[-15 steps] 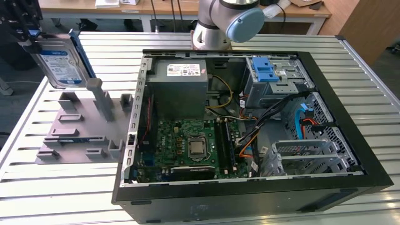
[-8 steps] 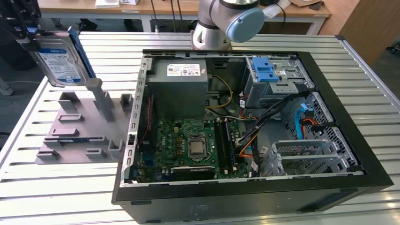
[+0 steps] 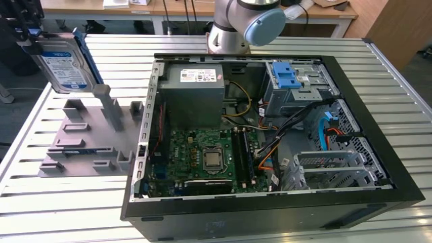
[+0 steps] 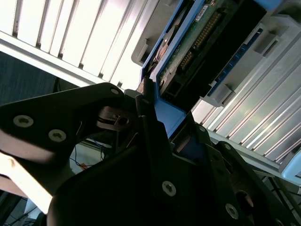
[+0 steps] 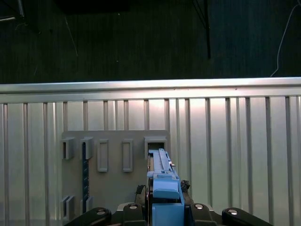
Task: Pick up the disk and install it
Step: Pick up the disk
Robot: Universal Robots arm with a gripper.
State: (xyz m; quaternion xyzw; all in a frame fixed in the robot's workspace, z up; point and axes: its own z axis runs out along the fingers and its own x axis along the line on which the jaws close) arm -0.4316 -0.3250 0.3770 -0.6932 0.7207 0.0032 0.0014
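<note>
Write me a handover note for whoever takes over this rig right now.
Hand: shut on the disk, clamped on its blue frame.
Disk: upright in the air above the grey rack, to the exterior view's left of the open computer case.
Done: disk picked up.
Left: installing it; the disk is not in the case yet, and the drive cage sits at the case's near right corner.

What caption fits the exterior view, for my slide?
The disk held above the grey rack, beside an open computer case.
</note>
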